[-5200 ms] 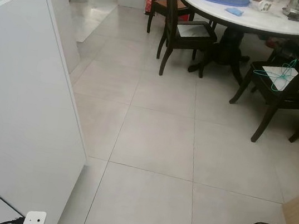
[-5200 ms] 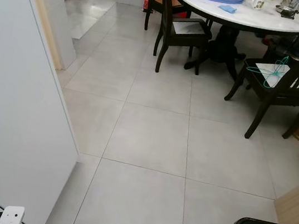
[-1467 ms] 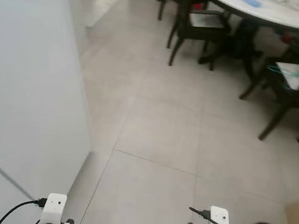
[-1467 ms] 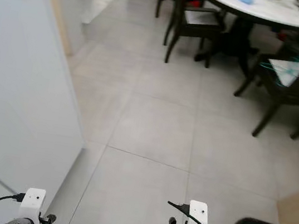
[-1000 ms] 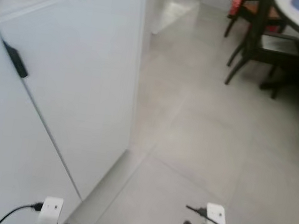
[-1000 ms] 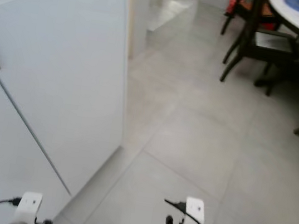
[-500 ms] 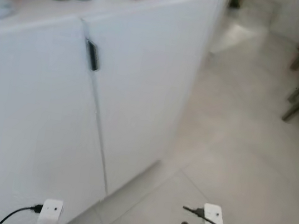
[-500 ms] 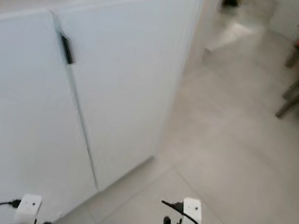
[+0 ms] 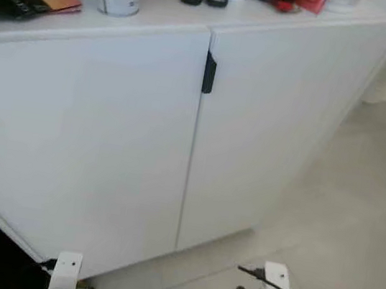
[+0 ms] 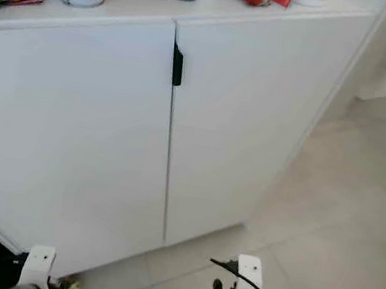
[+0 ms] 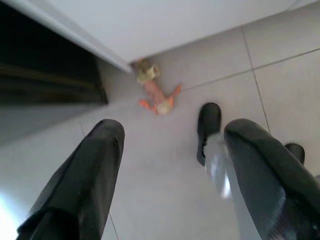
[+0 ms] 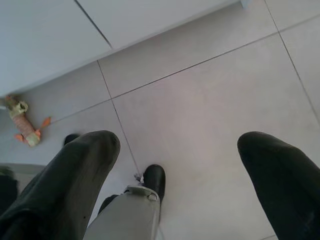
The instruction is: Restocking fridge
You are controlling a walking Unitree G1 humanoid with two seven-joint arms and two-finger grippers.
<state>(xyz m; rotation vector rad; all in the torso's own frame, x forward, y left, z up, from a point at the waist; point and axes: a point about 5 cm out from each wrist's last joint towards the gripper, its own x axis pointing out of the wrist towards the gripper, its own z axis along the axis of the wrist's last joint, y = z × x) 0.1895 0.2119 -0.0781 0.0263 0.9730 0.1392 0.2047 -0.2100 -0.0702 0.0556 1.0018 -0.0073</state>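
Across the frame's middle: white cabinet (image 9: 107, 132), doors shut, black handle (image 9: 209, 73) up top, cluttered worktop (image 9: 162, 13) above. Left gripper (image 11: 170, 150) and right gripper (image 12: 177, 150) both low, jaws spread, empty. Only the fridge's edge spotted, far left; probably heading there, so keep turning.

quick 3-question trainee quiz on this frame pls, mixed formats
1. True or false: both doors of the white cabinet are closed.
2. Multiple choice: what lies on the floor by the cabinet's base? A) a small orange toy B) a blue cloth C) a green hanger
3. Fill in: the left gripper and the right gripper both hang over the tiled floor with fingers ____ and nothing between them.

Key: 1 true; 2 A; 3 open.
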